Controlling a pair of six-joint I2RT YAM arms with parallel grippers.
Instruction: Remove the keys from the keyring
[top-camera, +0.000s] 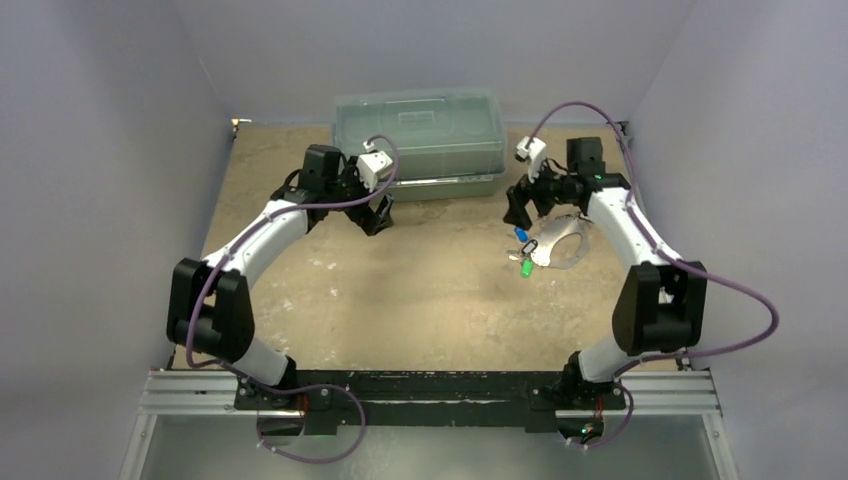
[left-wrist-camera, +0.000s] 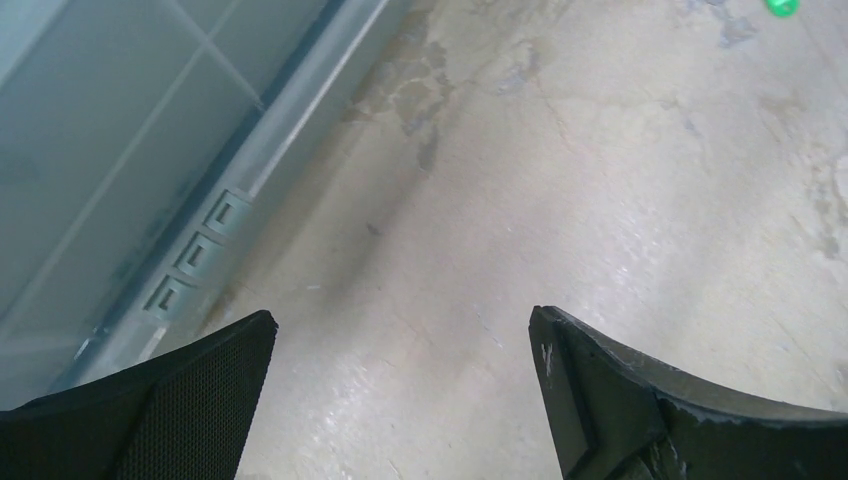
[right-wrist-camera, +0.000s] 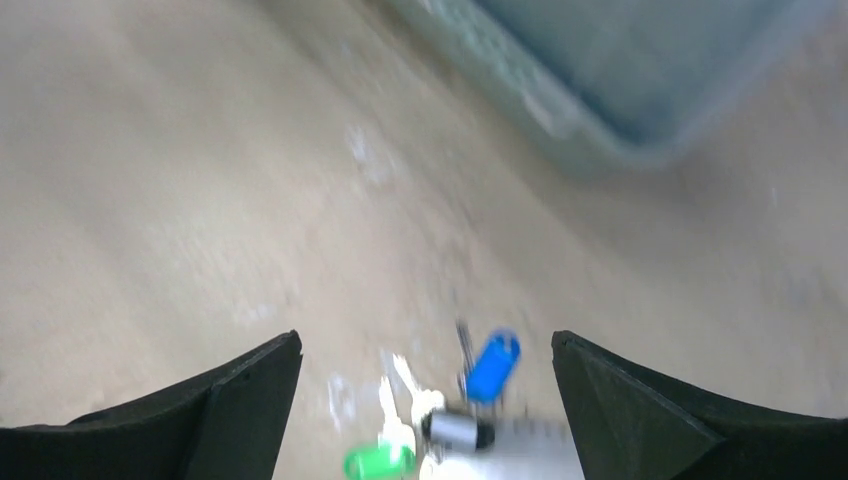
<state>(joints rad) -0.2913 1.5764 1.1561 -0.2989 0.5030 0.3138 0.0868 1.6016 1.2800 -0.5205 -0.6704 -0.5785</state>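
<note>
The keys lie on the tabletop, still on their ring. My right hand hangs spread wide just past them so I can grab one. My left hand is spread too, farther off by the box.

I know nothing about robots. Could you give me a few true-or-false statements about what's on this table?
1. The left gripper and right gripper are both open and empty. True.
2. The keys lie nearer the right gripper. True.
3. The keys are inside the box. False: they lie on the table, in front of it.
4. One key has a red head. False: only a blue head and a green head show.
</note>
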